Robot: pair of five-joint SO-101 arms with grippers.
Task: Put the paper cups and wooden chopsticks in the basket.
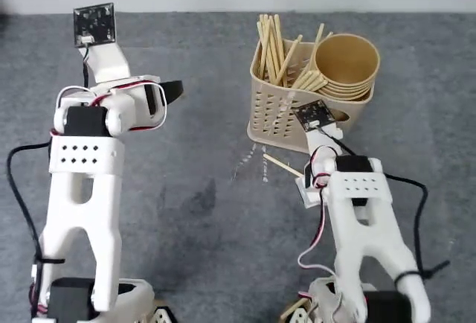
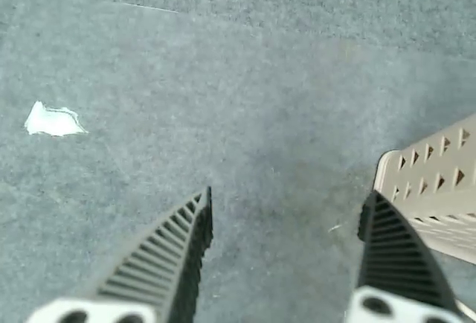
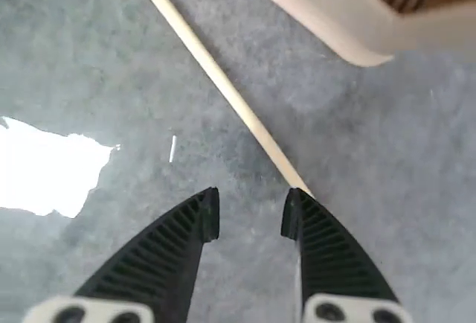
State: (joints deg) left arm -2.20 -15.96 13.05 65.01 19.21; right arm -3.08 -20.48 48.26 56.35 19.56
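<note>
The beige slotted basket (image 1: 277,111) stands at the back right and holds several wooden chopsticks (image 1: 274,44) and a stack of paper cups (image 1: 346,62). One loose chopstick (image 1: 282,164) lies on the grey mat just in front of the basket. In the right wrist view this chopstick (image 3: 223,88) runs diagonally, and its near end meets the tip of one finger. My right gripper (image 3: 251,211) is open low over the mat, with nothing between its fingers. My left gripper (image 2: 286,215) is wide open above bare mat, left of the basket's corner (image 2: 431,181).
A white patch of glare lies on the mat beyond the left gripper. Another white patch (image 3: 44,167) lies beside the right gripper. Faint white marks (image 1: 245,163) show on the mat before the basket. Open mat spreads between the two arms.
</note>
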